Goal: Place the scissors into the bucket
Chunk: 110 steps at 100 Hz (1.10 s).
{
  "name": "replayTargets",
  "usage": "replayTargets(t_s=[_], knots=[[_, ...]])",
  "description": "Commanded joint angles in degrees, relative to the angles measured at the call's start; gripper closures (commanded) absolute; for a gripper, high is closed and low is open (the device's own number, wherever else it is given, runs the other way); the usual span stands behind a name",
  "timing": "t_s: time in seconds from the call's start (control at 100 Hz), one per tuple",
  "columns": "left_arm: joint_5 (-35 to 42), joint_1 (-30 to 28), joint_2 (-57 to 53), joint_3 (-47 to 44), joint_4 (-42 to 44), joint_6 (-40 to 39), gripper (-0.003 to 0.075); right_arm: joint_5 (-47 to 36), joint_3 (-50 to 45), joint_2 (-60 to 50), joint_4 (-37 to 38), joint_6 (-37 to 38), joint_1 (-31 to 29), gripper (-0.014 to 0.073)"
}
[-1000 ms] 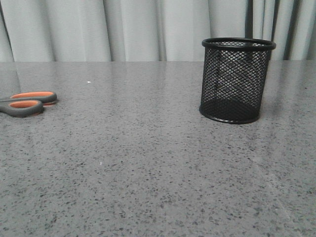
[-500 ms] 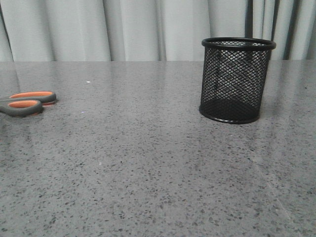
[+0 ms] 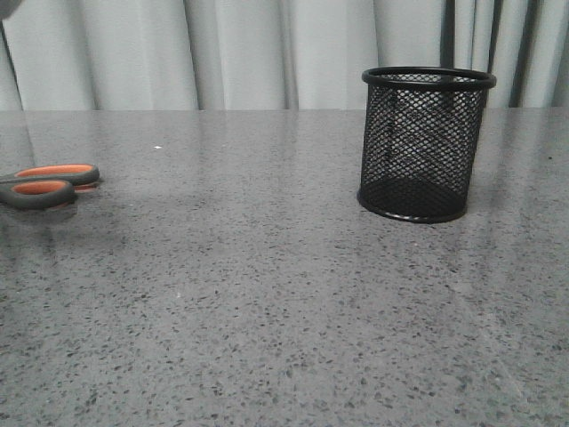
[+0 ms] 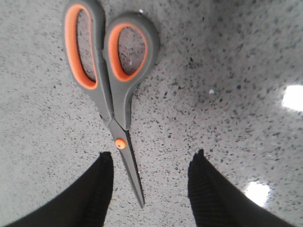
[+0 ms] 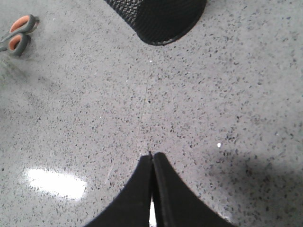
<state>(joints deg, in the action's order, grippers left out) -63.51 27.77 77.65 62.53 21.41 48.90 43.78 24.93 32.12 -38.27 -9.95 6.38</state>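
The scissors lie flat on the table at the far left of the front view, only the grey and orange handles showing. In the left wrist view the whole scissors lie shut, blades pointing toward my left gripper. It is open above them, with the blade tip between its fingers and nearer the left one. The black mesh bucket stands upright at the right; its base shows in the right wrist view. My right gripper is shut and empty above bare table, short of the bucket.
The grey speckled table runs across all views. Pale curtains hang behind its far edge. The scissors' handles also show at the corner of the right wrist view.
The front view has shifted very slightly. A shadow now lies over the scissors and the table's left side. Scissors and bucket have not moved.
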Motion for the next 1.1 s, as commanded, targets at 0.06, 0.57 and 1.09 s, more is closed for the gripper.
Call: replayTargets(t_s=[0.06, 0.57, 1.09], knots=[[-0.98, -3.35, 0.70, 1.90, -1.71, 6.72, 0.0384, -1.90, 1.93, 0.58, -1.48, -2.18, 0.93, 0.0639], [5.25, -22.16, 2.26, 1.90, -22.97, 30.74, 0.0383, -1.90, 1.93, 0.58, 1.96, -3.15, 3.55, 0.0639], [4.97, -22.16, 13.31, 15.08, -33.24, 30.74, 0.0310, -1.90, 1.70, 0.58, 4.16, -3.15, 3.55, 0.0639]])
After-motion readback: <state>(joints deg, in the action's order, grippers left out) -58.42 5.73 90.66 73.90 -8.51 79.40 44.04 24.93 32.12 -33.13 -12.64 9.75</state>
